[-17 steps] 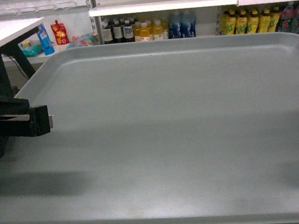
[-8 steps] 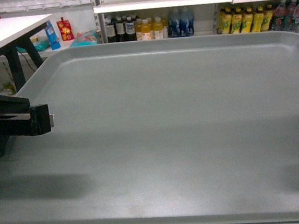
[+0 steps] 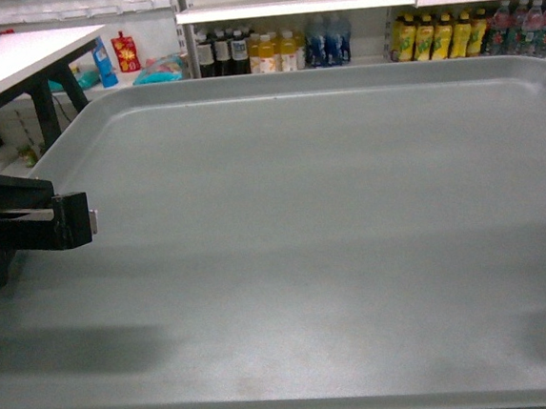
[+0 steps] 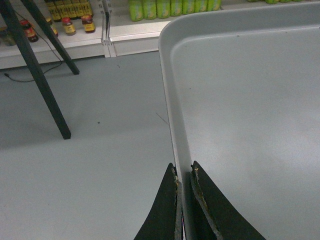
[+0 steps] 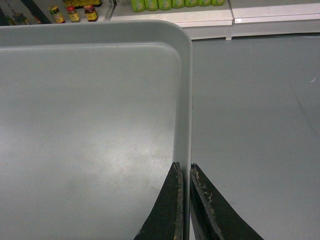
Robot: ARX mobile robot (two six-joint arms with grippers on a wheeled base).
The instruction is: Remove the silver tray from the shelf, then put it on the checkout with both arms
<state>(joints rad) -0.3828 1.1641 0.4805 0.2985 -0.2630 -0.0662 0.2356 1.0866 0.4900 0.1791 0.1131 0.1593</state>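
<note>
Background has slid rightward since a second ago, bringing more of the plain white flat-topped checkout table into the head view at upper left, while the large matte grey-silver tray fills the view as before, held level in the air above the grey floor. Left black gripper pinches the tray's left rim between its jaws; right black gripper clamps the right rim likewise. White metal shelf boards with rows of bottles stand beyond the tray's far edge
</note>
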